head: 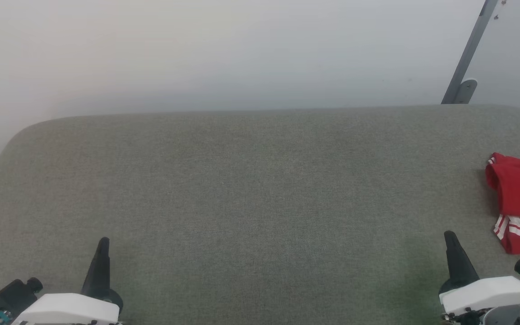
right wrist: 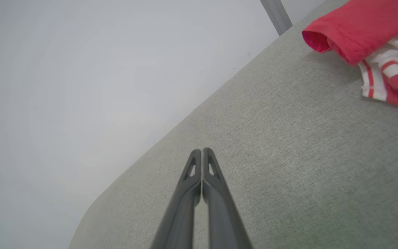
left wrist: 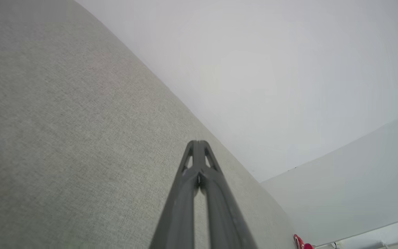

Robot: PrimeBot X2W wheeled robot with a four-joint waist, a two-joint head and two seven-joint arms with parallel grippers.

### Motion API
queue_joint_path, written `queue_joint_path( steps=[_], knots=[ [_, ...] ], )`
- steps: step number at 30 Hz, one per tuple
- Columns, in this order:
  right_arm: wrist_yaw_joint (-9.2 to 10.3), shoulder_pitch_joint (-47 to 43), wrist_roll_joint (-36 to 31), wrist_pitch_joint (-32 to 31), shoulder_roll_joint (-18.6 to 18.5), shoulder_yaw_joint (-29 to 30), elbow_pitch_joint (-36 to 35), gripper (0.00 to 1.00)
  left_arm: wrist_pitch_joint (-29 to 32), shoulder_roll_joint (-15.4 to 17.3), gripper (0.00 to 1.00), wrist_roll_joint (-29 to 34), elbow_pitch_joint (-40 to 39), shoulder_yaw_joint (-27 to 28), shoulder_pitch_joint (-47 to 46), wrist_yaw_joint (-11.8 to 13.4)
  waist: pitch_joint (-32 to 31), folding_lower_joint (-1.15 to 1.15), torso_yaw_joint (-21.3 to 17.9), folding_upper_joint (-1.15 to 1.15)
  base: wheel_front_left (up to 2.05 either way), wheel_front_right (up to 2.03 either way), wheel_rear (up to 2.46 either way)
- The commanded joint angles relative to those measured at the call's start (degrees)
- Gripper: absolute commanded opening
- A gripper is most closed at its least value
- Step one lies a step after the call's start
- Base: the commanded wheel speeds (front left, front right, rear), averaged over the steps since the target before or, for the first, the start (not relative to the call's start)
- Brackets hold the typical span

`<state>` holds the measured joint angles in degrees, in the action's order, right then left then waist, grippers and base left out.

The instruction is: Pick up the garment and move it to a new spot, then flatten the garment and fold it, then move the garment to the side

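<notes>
The garment (head: 519, 198) is a red shirt with white, red-striped trim, lying folded at the right edge of the grey-green fabric surface (head: 251, 189), partly cut off by the head view's edge. It also fills the upper right of the right wrist view as a folded red and white bundle (right wrist: 368, 31), and a sliver of the garment (left wrist: 299, 242) shows far off in the left wrist view. My right gripper (head: 449, 237) is shut and empty, just left of and nearer than the garment. My left gripper (head: 104, 241) is shut and empty at the lower left, far from it.
A pale wall (head: 242, 54) rises behind the surface's rounded far edge. A grey slanted metal post (head: 467, 58) with a bracket stands at the back right. The wide middle of the surface lies bare between the grippers.
</notes>
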<state>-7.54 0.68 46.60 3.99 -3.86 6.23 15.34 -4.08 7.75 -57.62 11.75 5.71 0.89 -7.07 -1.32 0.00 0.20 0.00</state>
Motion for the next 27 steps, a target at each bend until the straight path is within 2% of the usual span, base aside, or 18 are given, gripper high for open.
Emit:
queue_joint_path(
  steps=[1,27],
  knots=[
    [0.03,1.5,1.8,-0.5,-0.1,0.2,-0.8,0.0,0.4,0.1,0.0,-1.5,-0.4,0.3,-1.6,-0.2,0.0,0.0,0.0,0.0,0.0,0.0,0.0],
    [0.05,3.4,19.9,-4.7,0.4,0.3,-1.1,0.0,4.7,-1.9,0.0,-15.2,0.7,0.6,-4.1,-0.4,0.5,0.0,-0.1,0.0,0.0,0.0,0.0]
  ],
)
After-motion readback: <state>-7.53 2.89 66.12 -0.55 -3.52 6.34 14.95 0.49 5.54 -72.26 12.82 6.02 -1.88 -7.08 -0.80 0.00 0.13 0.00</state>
